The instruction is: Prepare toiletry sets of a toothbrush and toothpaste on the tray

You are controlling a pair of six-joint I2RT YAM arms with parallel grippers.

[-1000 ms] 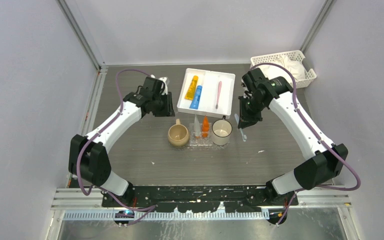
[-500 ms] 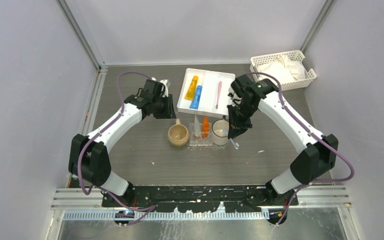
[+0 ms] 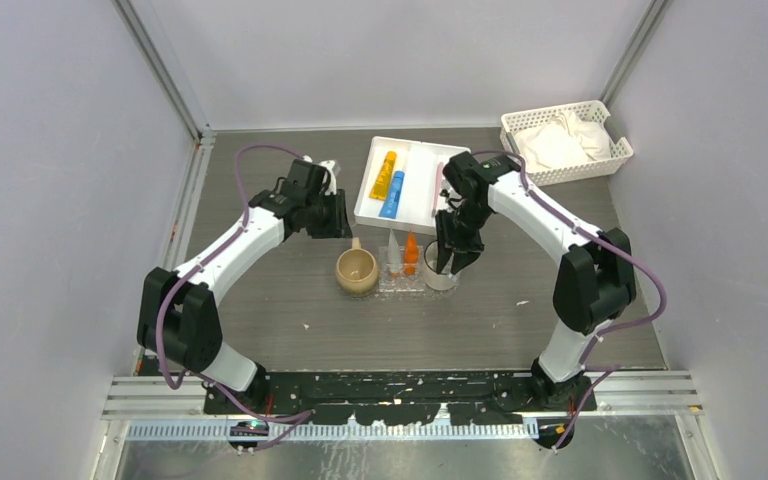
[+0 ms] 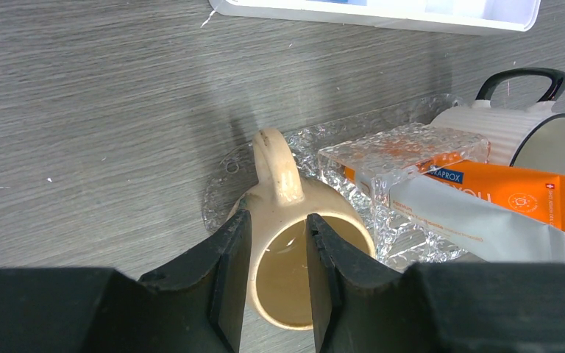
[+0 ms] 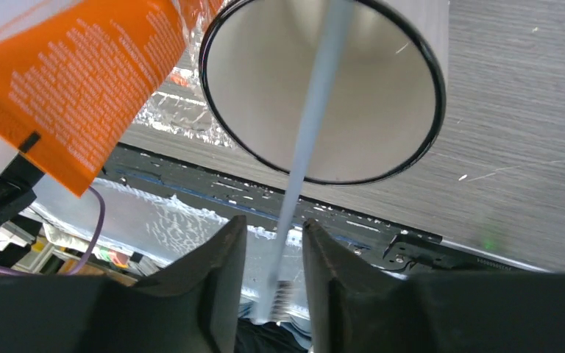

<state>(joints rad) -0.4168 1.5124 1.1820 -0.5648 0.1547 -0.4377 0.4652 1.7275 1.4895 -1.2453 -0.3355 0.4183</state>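
The clear textured tray (image 3: 400,284) lies at the table's middle, with a beige mug (image 3: 356,270) and a white mug (image 3: 440,276) on it. An orange toothpaste (image 3: 411,252) and a pale grey tube (image 3: 393,250) stand between the mugs. My right gripper (image 3: 448,256) hangs over the white mug (image 5: 382,95). A pale blue toothbrush (image 5: 316,110) runs from inside that mug up between the fingers of the right gripper (image 5: 274,222), bristle end near them, with a gap on each side. My left gripper (image 4: 277,217) stands open and empty above the beige mug (image 4: 279,169).
Behind the mugs sits a white compartmented tray (image 3: 455,205) holding a yellow-orange tube (image 3: 384,175), a blue tube (image 3: 392,194) and a pink toothbrush (image 3: 437,188). A white slotted basket (image 3: 615,152) with cloth stands at the back right.
My right arm swung left with the toothbrush, from right of the white mug to above it, and its jaws parted. The left arm stayed still.
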